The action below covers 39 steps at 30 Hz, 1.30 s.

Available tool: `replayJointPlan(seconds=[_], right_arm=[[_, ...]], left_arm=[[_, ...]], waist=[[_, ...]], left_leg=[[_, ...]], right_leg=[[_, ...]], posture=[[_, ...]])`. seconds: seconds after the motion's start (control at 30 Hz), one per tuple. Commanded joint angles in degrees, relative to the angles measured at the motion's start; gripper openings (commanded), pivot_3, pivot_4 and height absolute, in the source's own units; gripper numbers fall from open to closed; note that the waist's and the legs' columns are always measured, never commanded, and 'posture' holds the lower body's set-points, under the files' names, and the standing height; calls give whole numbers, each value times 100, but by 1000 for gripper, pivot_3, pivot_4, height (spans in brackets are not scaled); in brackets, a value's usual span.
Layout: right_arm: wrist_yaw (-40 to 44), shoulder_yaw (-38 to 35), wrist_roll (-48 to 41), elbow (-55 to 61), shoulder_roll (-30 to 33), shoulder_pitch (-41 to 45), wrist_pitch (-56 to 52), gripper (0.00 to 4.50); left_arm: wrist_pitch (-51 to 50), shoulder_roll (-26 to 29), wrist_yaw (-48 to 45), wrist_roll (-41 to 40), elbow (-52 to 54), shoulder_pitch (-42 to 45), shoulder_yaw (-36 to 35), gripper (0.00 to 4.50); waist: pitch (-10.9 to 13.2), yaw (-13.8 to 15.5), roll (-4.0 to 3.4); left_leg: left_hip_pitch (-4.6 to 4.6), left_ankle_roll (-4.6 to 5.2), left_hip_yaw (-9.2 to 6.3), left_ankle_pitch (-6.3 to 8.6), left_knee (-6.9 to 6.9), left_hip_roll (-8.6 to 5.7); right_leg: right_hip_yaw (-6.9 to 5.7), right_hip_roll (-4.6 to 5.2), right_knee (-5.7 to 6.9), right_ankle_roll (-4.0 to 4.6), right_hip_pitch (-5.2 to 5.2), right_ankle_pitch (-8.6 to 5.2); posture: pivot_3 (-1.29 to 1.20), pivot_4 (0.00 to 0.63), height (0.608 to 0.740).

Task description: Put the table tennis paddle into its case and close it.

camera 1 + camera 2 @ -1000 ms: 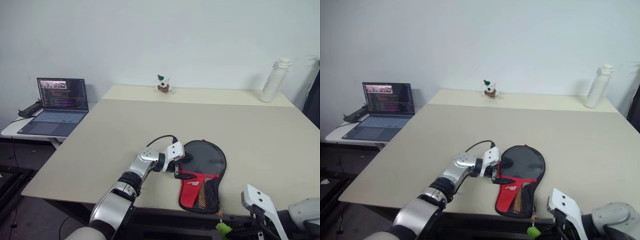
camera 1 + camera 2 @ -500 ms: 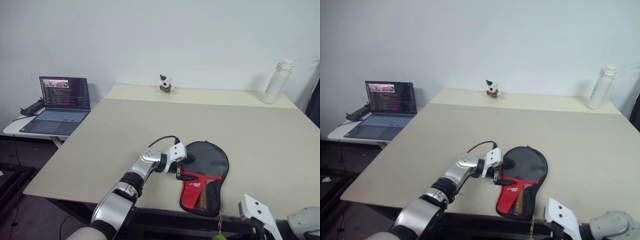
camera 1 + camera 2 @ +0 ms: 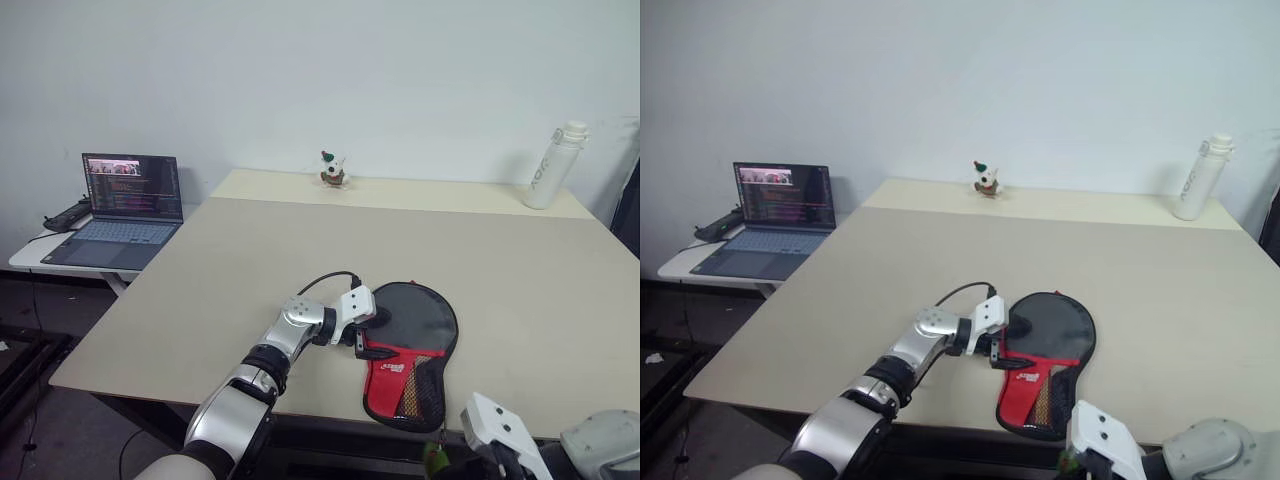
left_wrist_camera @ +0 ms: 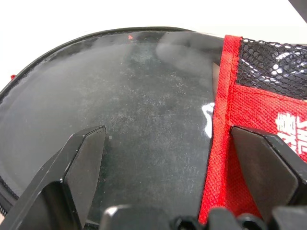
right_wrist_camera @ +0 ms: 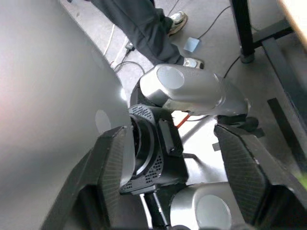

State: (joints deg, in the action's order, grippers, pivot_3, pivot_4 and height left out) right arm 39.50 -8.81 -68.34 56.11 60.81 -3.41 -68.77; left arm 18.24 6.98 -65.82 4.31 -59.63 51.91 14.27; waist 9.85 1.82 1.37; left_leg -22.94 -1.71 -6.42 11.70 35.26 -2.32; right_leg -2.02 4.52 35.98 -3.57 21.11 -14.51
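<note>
The left end effector (image 4: 163,167) rests spread on the case (image 3: 412,355), one finger on its black round face, the other on the red part. The case lies flat on the counter (image 3: 300,250). The right end effector (image 5: 175,177), spread and empty, hangs off the counter's near edge.

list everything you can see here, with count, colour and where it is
case: 1, black with red lower part and mesh pocket, flat near the table's front edge
green ball charm: 1, green, hanging below the case past the table's front edge
table: 1, beige, fills the middle
laptop: 1, grey, screen lit, on a side table to the left
side table: 1, white, left of the main table
figurine: 1, white with red and green, far edge of the table
bottle: 1, white, far right corner
person's legs: dark trousers, on the floor in the right wrist view
left pincer: black fingers, open, over the case
right pincer: black fingers, spread apart, below the table's front edge
</note>
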Motion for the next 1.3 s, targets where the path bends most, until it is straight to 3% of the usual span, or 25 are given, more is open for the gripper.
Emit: replayJointPlan(seconds=[0.03, 0.2, 0.37, 0.5, 0.67, 0.97, 1.17, 1.3], right_arm=[[-347, -149, -242, -380, 33, 379, 112, 3057], [-307, 81, 665, -1633, -206, 1175, 600, 3057], [72, 15, 1663, -2375, -336, 1305, 1584, 3057], [422, 70, 2384, -3213, -680, 1614, 2552, 3057], [866, 290, 3438, -5060, -1119, 2383, 3858, 3057], [1558, 529, 4481, -7323, -1305, 3508, 4949, 3057], [1684, 452, 4828, -7776, -1284, 3800, 5108, 3057], [1702, 373, 4837, -7396, -1232, 3606, 4873, 3057]], left_arm=[[-45, -20, -164, 91, 112, -209, 148, 4500], [-601, 415, -817, -602, 1450, -600, -165, 4500], [-1903, 1126, -1085, -1383, 3426, -1196, -528, 4500], [-2947, 1778, -819, -1928, 4866, -1735, -973, 4500], [-3736, 2403, -275, -2294, 6202, -2539, -1458, 4500], [-3829, 2610, 522, -2170, 6659, -2985, -1529, 4500], [-3540, 2480, 896, -1982, 6339, -2702, -1355, 4500], [-3353, 2439, 1126, -1861, 6177, -2788, -1375, 4500]], waist=[[1, -1, 1], [7, -57, 3], [13, -120, 1], [25, -200, -4], [58, -228, -20], [88, -202, -51], [89, -202, -52], [89, -202, -52]], left_leg=[[-2, 0, 0, 0, 0, -2], [-14, 1, 7, 0, -9, 0], [-74, 0, 3, -2, -15, 0], [-85, -1, 2, -3, -10, 1], [-65, 0, 13, -4, 11, 6], [-69, 5, 24, -7, 42, 5], [-69, 4, 37, -6, 43, 4], [-68, 4, 46, -6, 45, 3]], right_leg=[[0, 1, 0, 0, 1, 0], [3, 2, 1, 2, 25, 0], [4, -13, 19, 21, 95, 5], [8, -13, 55, 35, 119, 13], [23, -14, 91, 35, 115, -18], [43, -18, 105, 43, 117, -11], [62, -20, 104, 64, 121, 4], [73, -20, 105, 61, 122, 6]], posture=[[0, 150, 740], [0, 150, 740], [0, 150, 740], [0, 150, 740], [0, 150, 740], [0, 150, 740], [0, 150, 740], [0, 150, 740]])
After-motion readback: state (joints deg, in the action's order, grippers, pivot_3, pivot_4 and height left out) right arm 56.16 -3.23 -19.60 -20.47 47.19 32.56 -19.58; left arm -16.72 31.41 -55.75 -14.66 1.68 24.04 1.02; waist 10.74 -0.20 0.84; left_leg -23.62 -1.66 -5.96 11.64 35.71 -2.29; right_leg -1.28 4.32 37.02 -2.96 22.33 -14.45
